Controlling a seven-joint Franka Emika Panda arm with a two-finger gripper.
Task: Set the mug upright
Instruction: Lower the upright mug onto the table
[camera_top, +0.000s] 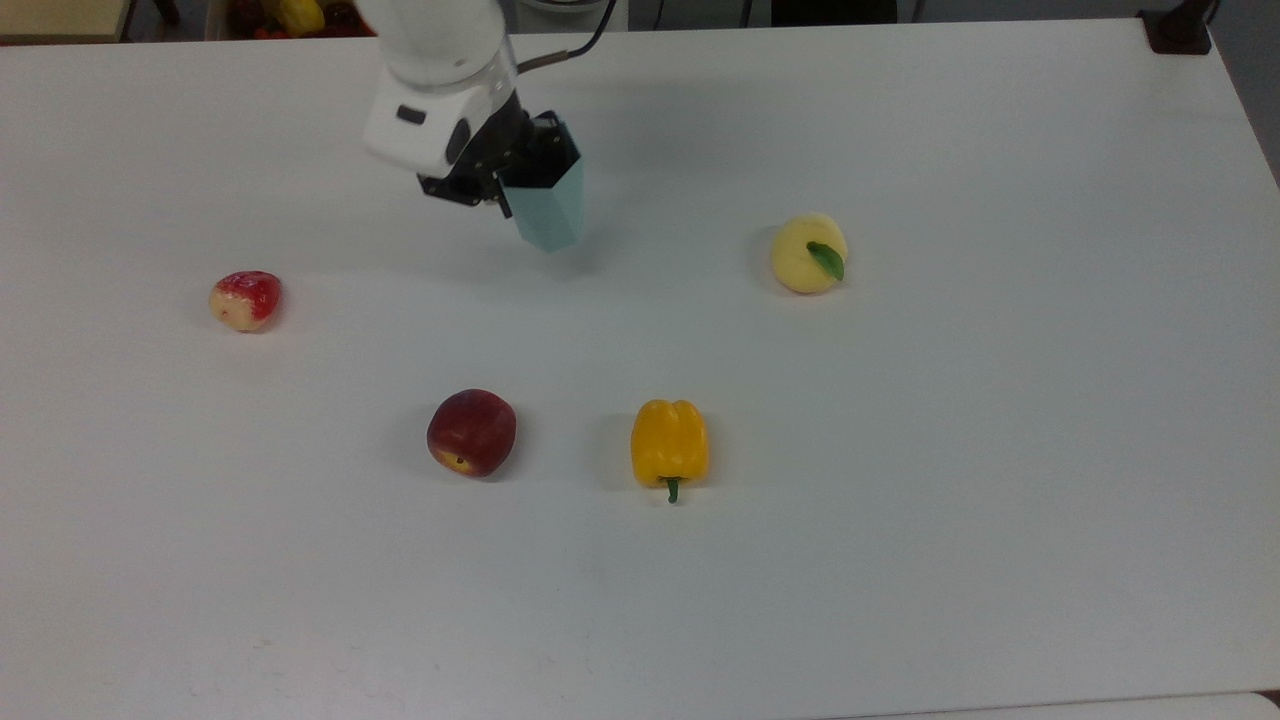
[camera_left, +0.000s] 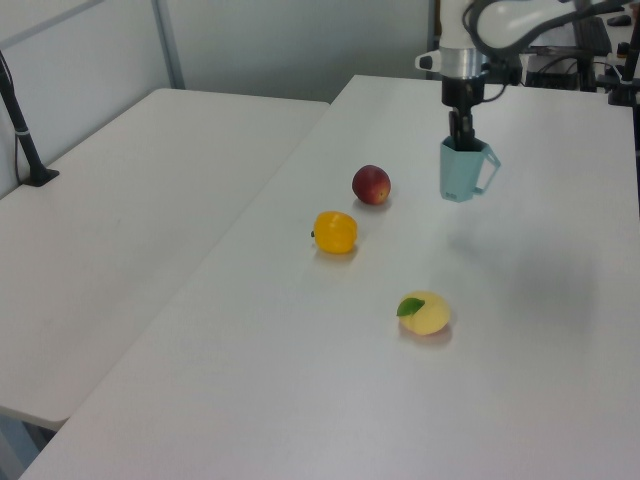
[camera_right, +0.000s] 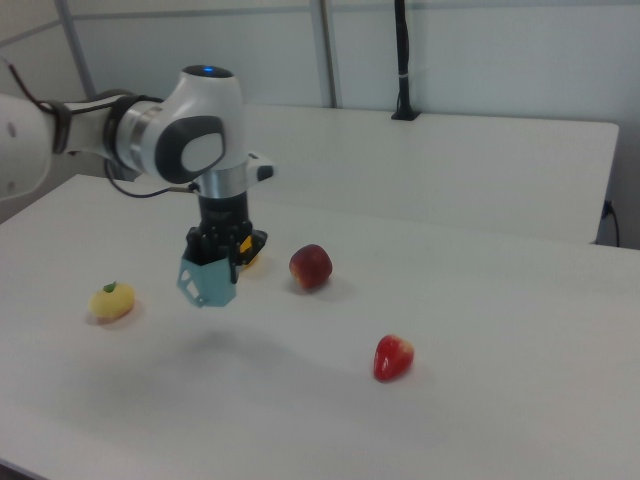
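While hanging rim-up above the white table (camera_top: 900, 500), clear of its surface, the mug (camera_top: 548, 212) is being carried by the gripper (camera_left: 459, 131), whose fingers are pinching the rim wall from above. In the top view, a strawberry (camera_top: 245, 299) is lying to its left, a yellow peach (camera_top: 808, 254) to its right, an apple (camera_top: 471, 432) and yellow pepper (camera_top: 669, 443) nearer.

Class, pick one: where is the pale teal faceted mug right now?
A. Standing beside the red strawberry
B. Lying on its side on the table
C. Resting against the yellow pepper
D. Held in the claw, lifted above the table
D: the claw grips the rim of the pale teal faceted mug, which hangs above its shadow on the white table.
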